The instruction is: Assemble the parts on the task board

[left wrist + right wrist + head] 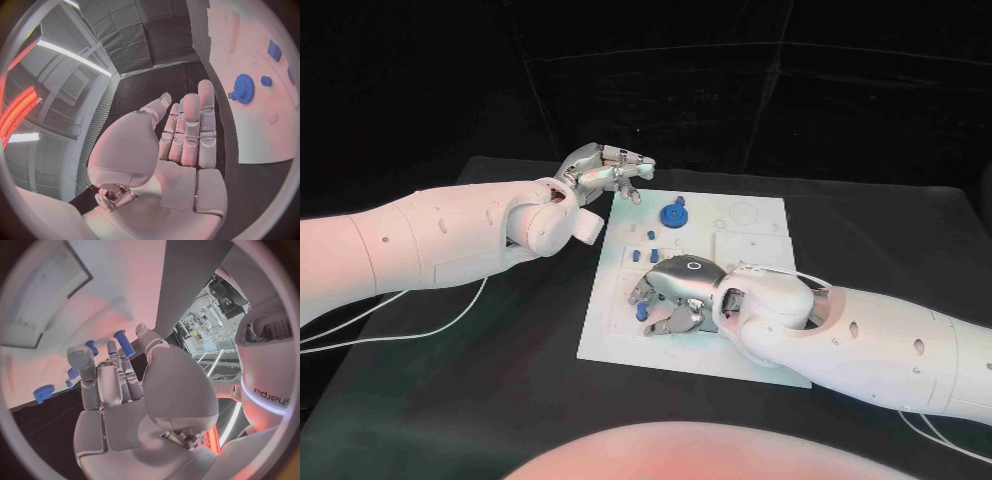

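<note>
The white task board [733, 250] lies in the middle of the table. On its far part stands a blue gear [675, 215] [244, 89], with small blue pegs [646, 250] nearer on the left. My right hand [678, 292] hovers low over the board's near left part and is part open, with nothing in it. My left hand [603, 168] [187, 135] hangs above the board's far left corner, fingers straight with nothing in them. A small blue piece [630, 193] shows just under its fingertips.
The black table [502, 400] surrounds the board. The board's right half has pale recesses and outlines [747, 215]. White cables [387, 325] [949, 440] trail on the table by the left arm, and more by the right arm.
</note>
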{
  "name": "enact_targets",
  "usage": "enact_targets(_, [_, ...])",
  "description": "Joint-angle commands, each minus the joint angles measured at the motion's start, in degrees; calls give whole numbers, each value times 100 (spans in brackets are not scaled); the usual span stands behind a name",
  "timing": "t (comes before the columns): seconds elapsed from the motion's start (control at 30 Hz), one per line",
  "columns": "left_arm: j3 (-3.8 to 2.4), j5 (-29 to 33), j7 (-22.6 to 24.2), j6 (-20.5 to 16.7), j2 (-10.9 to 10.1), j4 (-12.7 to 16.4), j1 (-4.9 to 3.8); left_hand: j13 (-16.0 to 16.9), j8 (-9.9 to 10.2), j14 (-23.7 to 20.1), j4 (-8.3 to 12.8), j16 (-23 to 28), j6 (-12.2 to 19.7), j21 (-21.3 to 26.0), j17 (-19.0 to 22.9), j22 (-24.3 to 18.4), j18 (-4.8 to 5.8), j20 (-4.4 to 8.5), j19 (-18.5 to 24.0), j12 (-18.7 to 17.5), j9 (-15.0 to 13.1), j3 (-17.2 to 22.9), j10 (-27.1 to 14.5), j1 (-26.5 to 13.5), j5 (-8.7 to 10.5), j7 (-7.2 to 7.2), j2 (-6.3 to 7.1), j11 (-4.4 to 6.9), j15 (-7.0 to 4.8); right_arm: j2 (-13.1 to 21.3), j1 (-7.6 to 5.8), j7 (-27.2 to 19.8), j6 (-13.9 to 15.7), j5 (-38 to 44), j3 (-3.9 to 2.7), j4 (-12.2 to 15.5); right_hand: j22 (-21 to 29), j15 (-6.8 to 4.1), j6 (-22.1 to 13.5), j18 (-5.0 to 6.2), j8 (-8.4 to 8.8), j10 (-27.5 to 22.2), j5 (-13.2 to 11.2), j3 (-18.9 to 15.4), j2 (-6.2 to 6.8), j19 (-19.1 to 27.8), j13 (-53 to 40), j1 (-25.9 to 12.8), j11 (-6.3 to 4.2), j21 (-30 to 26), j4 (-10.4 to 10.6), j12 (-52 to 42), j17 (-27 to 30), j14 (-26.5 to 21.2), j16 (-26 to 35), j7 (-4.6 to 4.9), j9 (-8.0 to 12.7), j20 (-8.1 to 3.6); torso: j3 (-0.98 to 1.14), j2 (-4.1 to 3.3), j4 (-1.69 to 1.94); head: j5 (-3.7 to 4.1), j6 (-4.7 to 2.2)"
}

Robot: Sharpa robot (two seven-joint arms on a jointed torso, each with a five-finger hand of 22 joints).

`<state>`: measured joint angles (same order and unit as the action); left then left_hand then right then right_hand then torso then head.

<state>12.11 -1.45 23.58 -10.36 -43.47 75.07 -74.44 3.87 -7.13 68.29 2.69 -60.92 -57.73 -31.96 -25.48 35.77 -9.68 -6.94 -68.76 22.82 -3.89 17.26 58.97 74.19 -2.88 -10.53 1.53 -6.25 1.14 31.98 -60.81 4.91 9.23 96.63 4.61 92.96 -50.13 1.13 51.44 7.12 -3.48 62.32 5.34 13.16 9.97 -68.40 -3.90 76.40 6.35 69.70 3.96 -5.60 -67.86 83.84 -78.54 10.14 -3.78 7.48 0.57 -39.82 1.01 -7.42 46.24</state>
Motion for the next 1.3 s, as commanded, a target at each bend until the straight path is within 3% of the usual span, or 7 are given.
enact_targets(0.03, [-5, 16, 53, 31, 7, -1, -9, 7, -33, -18, -35, -11, 46, 33, 6, -5, -74, -7, -38, 16, 0, -1, -38, -25, 4, 2, -43, 10, 20, 13, -10, -86, 324, -63, 4, 35, -32, 23, -15, 47, -37, 48, 24, -111, -94, -33, -6, 35, -10, -2, -1, -72, -33, 201, -3, -5, -12, -9, 0, 3, 7, 10, -8])
enact_targets(0.4, [-4, 16, 43, 43, 20, -20, -8, 7, -33, -18, -35, -11, 46, 33, 6, -5, -74, -7, -38, 16, 0, -1, -38, -25, 4, 2, -43, 10, 20, 273, -8, -309, 1276, -286, 7, 227, 30, 21, -122, 56, -13, -100, 57, -426, -223, -14, 22, 188, -11, -36, -1, -157, 24, 187, 17, -1, -1, -15, 11, 7, -11, 31, -40])
enact_targets(0.6, [-3, 16, 36, 48, 16, -25, -7, 7, -34, -20, -37, -12, 49, 35, 7, -7, -74, -7, -39, 18, 0, -2, -41, -24, 4, 2, -43, 9, 21, 823, -35, -413, 1622, -853, -5, 561, 116, 35, -61, 70, -53, -148, 86, -552, -283, 31, 13, 249, 9, -89, 12, -214, 115, 164, 69, 11, -20, -3, -2, 20, -13, 134, -92])
enact_targets(0.73, [-2, 16, 34, 45, 5, -20, -7, 8, -39, -27, -40, -17, 57, 41, 10, -12, -73, -8, -40, 24, 0, -3, -48, -20, 4, 0, -45, 8, 23, 1455, -175, -318, 1560, -1847, -22, 840, 33, 22, 243, 56, -172, 265, 199, -712, -384, -27, -59, 50, -17, -43, 197, -489, 36, 192, 18, 37, -66, -4, -2, 14, -16, 278, -151])
enact_targets(0.87, [-2, 16, 34, 26, -16, -9, -7, 8, -39, -27, -40, -17, 57, 41, 10, -12, -73, -8, -40, 24, 0, -3, -48, -20, 4, 0, -45, 8, 23, 2054, -270, -62, 1404, -2564, -27, 1044, -441, -116, 460, -23, -284, 1049, 705, -1043, -335, -315, -322, -284, -201, 239, 467, -1002, -371, 296, -232, -115, -87, -107, -10, 23, -46, 393, -196])
enact_targets(1.07, [1, 16, 46, -8, -49, 15, -8, 8, -41, -28, -40, -18, 57, 42, 11, -13, -73, -8, -41, 25, 0, -4, -49, -19, 4, 0, -44, 8, 23, 2854, -325, 487, 958, -2922, -23, 1313, -916, -321, 770, -112, -584, 1645, 900, -1317, -368, -588, -875, -385, -437, 519, 653, -1715, -804, 380, -483, -340, -176, -301, -10, 50, -124, 526, -222])
enact_targets(1.3, [4, 16, 89, -39, -79, 66, -7, 10, -47, -30, -34, -20, 55, 43, 12, -15, -74, -8, -43, 31, -2, -3, -46, -9, 3, 3, -39, 11, 22, 3145, -305, 1416, 733, -2529, -11, 1507, -1153, -365, 536, -155, -1006, 1274, 926, -1917, -698, -672, -3876, -189, -481, 658, 1056, -4273, -979, 392, -603, -376, -286, -366, -3, 54, -151, 663, -250])
